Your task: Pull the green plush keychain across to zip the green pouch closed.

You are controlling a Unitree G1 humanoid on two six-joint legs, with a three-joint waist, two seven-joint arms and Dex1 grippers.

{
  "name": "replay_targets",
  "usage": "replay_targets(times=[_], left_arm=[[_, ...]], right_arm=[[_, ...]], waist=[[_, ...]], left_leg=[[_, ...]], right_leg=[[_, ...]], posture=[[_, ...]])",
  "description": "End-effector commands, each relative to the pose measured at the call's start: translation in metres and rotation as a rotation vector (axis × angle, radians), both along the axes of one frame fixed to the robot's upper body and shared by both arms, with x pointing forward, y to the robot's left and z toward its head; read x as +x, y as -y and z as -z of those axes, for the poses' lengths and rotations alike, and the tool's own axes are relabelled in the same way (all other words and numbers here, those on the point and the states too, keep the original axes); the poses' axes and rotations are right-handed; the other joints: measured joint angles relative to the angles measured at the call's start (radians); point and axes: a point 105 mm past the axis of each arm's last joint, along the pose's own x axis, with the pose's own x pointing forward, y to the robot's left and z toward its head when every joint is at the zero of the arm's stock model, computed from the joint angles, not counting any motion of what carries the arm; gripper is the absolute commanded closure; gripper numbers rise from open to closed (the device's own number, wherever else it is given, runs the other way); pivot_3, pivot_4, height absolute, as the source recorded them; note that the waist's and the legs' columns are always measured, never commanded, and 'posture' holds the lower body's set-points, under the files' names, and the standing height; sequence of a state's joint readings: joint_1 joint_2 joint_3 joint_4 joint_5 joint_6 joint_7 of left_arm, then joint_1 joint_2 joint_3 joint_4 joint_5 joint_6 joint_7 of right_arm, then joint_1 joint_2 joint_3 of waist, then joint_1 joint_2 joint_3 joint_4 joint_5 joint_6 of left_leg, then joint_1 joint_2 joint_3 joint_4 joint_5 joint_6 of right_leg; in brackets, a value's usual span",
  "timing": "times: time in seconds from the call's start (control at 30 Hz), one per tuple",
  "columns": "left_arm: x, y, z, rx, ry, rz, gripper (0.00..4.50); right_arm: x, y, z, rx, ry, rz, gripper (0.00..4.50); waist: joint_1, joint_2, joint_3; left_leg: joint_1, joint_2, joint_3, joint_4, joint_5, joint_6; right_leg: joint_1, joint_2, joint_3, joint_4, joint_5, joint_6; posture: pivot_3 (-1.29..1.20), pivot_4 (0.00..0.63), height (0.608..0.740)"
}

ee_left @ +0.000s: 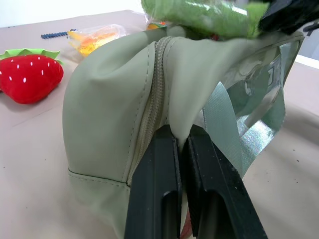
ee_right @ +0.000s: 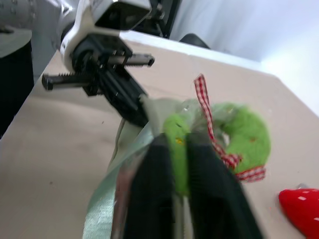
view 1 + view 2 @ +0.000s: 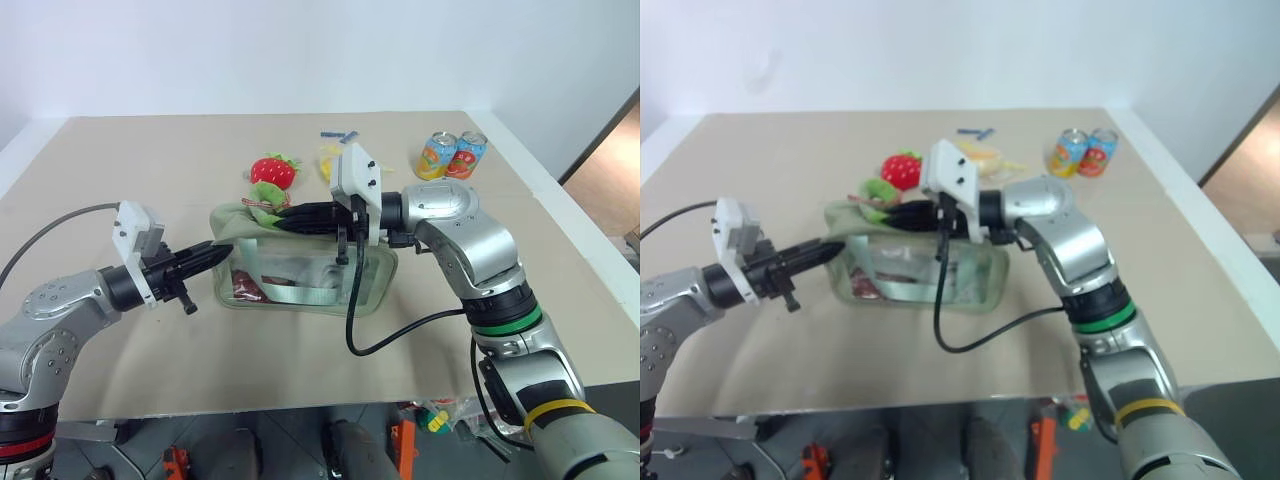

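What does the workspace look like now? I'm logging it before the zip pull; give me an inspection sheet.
Surface: beige table.
Job's things: green pouch mid-table; green plush keychain at its top.
Clutter: red plush strawberry, yellow packet, two drink cans, blue item.
Grippers: left gripper shut on the pouch end; right gripper shut on the keychain.
Cables: black cable loops from the right wrist.
Surroundings: white wall.

The right gripper [image 2: 179, 149] covers part of the keychain [image 2: 244, 134], blurred here; its clip is perhaps behind the fingers. At 5 o'clock a strawberry [image 2: 301, 204] is cut by the edge. The left fingertips are visible on the pouch end.
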State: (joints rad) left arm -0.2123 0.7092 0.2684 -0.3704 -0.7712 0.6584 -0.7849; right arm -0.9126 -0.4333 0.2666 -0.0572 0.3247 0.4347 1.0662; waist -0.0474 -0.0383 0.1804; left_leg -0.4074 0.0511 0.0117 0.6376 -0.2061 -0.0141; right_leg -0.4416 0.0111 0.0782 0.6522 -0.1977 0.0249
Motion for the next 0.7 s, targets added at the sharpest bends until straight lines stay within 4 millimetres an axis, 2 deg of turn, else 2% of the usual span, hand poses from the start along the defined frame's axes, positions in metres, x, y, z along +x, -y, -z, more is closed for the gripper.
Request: replay_targets(times=[0.03, 0.23, 0.43, 0.7], left_arm=[[-0.004, 0.008, -0.008, 0.009, 0.036, 0.032, 4.50], [-0.003, 0.008, -0.008, 0.015, 0.036, 0.028, 4.50], [0.000, 0.007, -0.008, 0.023, 0.045, 0.015, 4.50], [0.017, 0.002, -0.017, 0.040, 0.158, -0.100, 4.50]], right_arm=[[-0.006, -0.004, -0.007, 0.010, 0.051, -0.032, 4.43], [-0.010, -0.004, -0.012, 0.026, 0.101, -0.061, 4.43], [-0.012, 0.003, -0.040, 0.109, 0.168, -0.052, 4.43], [-0.007, 0.044, -0.057, 0.099, 0.249, 0.045, 4.43]], waist=[[0.000, 0.000, 0.000], [0.000, 0.000, 0.000], [0.000, 0.000, 0.000], [0.002, 0.000, 0.000]], left_leg=[[0.000, 0.000, 0.000, 0.000, 0.000, 0.000], [0.000, 0.000, 0.000, 0.000, 0.000, 0.000], [0.000, 0.000, 0.000, 0.000, 0.000, 0.000], [0.000, 0.000, 0.000, 0.000, 0.000, 0.000]], right_leg=[[0.000, 0.000, 0.000, 0.000, 0.000, 0.000], [0.000, 0.000, 0.000, 0.000, 0.000, 0.000], [0.000, 0.000, 0.000, 0.000, 0.000, 0.000], [0.000, 0.000, 0.000, -0.001, 0.000, 0.000]], posture=[[0.00, 0.150, 0.740], [0.00, 0.150, 0.740], [0.00, 0.150, 0.740], [0.00, 0.150, 0.740]])
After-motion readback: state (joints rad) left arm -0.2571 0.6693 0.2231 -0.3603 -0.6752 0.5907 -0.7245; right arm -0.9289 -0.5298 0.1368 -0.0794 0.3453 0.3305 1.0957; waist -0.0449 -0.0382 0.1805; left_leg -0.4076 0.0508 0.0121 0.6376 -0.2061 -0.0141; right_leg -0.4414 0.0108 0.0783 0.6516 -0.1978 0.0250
